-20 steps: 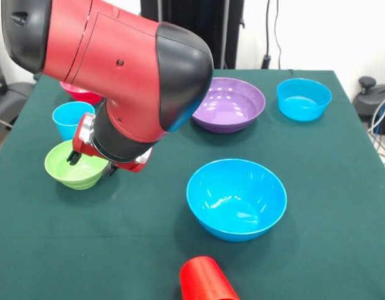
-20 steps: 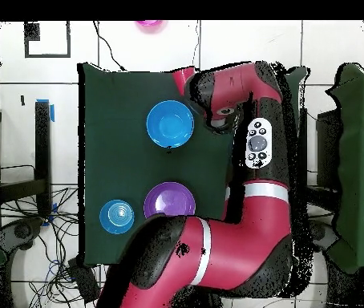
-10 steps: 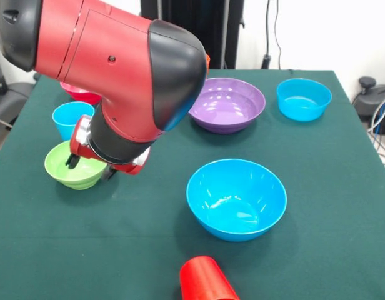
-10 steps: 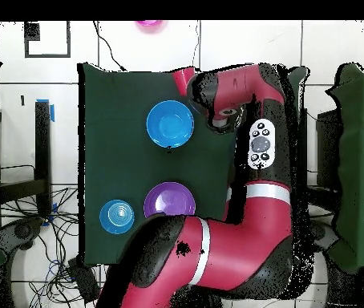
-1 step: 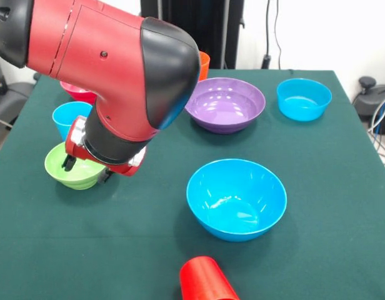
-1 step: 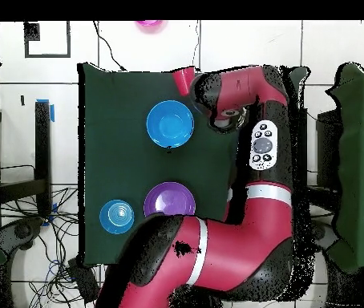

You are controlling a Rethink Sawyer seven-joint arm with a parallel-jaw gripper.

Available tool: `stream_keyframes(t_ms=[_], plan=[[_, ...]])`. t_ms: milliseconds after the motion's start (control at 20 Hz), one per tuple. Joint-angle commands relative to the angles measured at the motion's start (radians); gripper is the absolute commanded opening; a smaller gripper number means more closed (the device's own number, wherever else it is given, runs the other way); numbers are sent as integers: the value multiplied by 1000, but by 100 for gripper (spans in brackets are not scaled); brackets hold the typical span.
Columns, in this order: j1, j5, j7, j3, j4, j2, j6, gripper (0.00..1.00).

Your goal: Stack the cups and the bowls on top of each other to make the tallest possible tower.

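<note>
1. At the table's left edge in the front view, the gripper (image 5: 85, 170) hovers near the green bowl (image 5: 72, 165); whether its fingers are apart or together I cannot tell.
2. Step, as I judge it: picking up this bowl. No tower exists yet.
3. Next calls for a firm rim grip, lifting clear of the blue cup (image 5: 69, 119) just behind.

1. A large blue bowl (image 5: 236, 198) stood upright near the middle of the table.
2. A purple bowl (image 5: 225, 104) and a smaller blue bowl (image 5: 304, 98) stood farther back.
3. A lime green bowl (image 5: 70, 169) sat beside a light blue cup (image 5: 67, 117).
4. A red cup (image 5: 206, 280) lay at the near edge.
</note>
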Motion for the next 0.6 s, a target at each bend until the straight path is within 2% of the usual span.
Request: stream_keyframes(t_ms=[50,400,600], plan=[[35,51,196,11,92,61,-71,100],[56,73,214,-33,141,59,-101,100],[70,85,235,-55,139,71,-116,100]])
